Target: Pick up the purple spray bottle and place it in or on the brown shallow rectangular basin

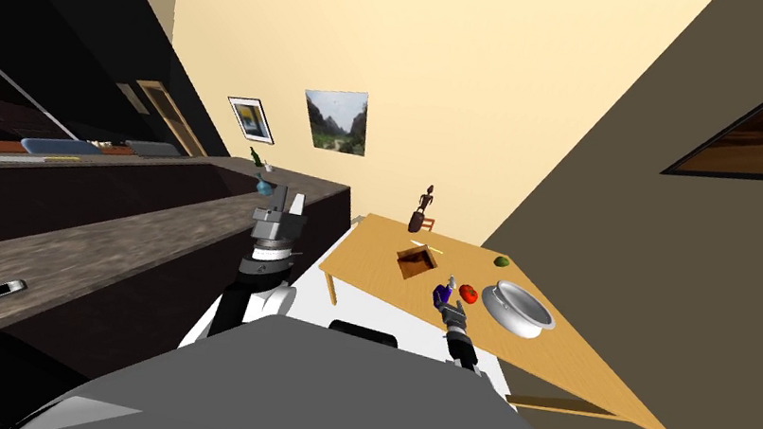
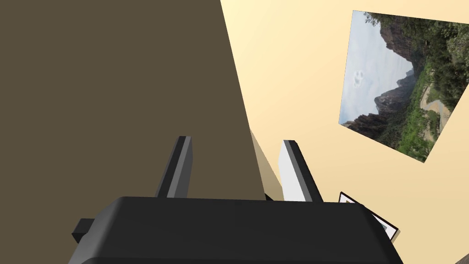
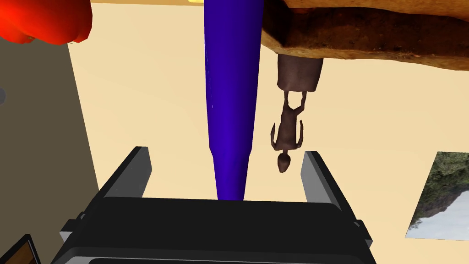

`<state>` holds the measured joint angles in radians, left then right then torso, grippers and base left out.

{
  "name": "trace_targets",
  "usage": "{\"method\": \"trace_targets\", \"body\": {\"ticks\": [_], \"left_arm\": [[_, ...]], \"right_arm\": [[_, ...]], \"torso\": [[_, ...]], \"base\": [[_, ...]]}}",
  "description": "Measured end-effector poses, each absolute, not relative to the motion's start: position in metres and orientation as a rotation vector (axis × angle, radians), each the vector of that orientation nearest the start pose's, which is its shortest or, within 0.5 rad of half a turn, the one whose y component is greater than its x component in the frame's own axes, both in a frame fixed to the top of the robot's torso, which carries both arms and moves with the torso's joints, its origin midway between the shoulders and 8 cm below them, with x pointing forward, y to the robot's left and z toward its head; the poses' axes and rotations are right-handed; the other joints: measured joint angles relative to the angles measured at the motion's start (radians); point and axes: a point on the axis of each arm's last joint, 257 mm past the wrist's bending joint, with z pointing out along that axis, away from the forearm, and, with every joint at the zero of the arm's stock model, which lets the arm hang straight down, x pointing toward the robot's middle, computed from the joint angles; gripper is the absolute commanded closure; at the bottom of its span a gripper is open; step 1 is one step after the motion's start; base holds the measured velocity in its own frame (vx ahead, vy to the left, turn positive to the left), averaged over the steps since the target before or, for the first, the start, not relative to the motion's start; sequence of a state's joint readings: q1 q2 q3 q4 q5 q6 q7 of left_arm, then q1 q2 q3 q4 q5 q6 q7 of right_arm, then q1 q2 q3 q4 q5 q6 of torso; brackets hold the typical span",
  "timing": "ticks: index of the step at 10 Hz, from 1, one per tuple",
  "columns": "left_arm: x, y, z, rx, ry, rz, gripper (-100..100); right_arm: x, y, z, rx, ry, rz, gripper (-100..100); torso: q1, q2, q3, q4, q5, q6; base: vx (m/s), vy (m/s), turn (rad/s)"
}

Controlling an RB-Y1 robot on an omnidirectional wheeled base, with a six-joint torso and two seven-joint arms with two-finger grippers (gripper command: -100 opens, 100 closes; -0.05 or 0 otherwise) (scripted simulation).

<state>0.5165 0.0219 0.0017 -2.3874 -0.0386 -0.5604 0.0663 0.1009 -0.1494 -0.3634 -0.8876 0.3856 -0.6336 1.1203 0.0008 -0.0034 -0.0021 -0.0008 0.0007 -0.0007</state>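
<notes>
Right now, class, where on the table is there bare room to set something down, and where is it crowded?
Bare: the table corner between the brown basin and the near edge, and the long end beyond the grey bowl. Crowded: between basin and bowl, where the purple spray bottle, a red fruit and the open right gripper sit close.

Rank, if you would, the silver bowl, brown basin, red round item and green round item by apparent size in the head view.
1. silver bowl
2. brown basin
3. red round item
4. green round item: it looks slightly smaller, but it lies farther away, so this last step is unsure.
</notes>
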Motion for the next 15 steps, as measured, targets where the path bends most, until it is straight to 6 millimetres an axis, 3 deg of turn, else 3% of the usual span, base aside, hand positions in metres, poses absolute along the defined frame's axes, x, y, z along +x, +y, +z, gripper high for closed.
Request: {"method": "trace_targets", "body": {"ticks": [1,2,3,7,8,9,10,11,15], "left_arm": [[0.309,0.265,0.076,-0.514,0.535,-1.369,0],[0.309,0.265,0.076,-0.514,0.535,-1.369,0],[0.309,0.265,0.076,-0.514,0.535,-1.369,0],[0.309,0.265,0.076,-0.514,0.535,-1.369,0],[0.309,0.265,0.076,-0.514,0.535,-1.369,0],[0.309,0.265,0.076,-0.514,0.535,-1.369,0],[0.309,0.265,0.076,-0.514,0.535,-1.369,0],[0.309,0.265,0.076,-0.514,0.535,-1.369,0],[0.309,0.265,0.076,-0.514,0.534,-1.369,0]], "right_arm": [[0.398,-0.415,-0.422,0.147,1.723,-0.148,0],[0.398,-0.415,-0.422,0.147,1.723,-0.147,-100],[0.398,-0.415,-0.422,0.147,1.723,-0.147,100],[0.398,-0.415,-0.422,0.147,1.723,-0.148,100],[0.398,-0.415,-0.422,0.147,1.723,-0.148,0],[0.398,-0.415,-0.422,0.147,1.723,-0.148,100],[0.398,-0.415,-0.422,0.147,1.723,-0.148,0],[0.398,-0.415,-0.422,0.147,1.723,-0.148,100],[0.415,-0.429,-0.415,0.186,1.717,-0.172,100]], "torso": [[-0.001,0.001,0.001,0.0,0.0,0.0],[-0.003,0.002,0.001,0.0,0.0,0.0],[-0.003,0.002,0.001,0.001,-0.001,0.0],[-0.003,0.002,0.001,0.0,-0.001,0.0],[-0.003,0.002,0.001,0.0,-0.001,0.0],[-0.003,0.002,0.001,0.0,-0.001,0.0],[-0.003,0.002,0.001,0.0,-0.001,0.0],[-0.003,0.002,0.001,0.0,-0.001,0.0],[0.004,0.015,0.006,-0.003,-0.005,0.002]], "base": [[0.0,0.0,0.0],[0.0,0.0,0.0],[0.0,0.0,0.0],[0.0,0.0,0.0],[0.0,0.0,0.0],[0.0,0.0,0.0],[0.0,0.0,0.0],[-0.093,0.086,-0.019],[-0.176,0.128,-0.013]]}}
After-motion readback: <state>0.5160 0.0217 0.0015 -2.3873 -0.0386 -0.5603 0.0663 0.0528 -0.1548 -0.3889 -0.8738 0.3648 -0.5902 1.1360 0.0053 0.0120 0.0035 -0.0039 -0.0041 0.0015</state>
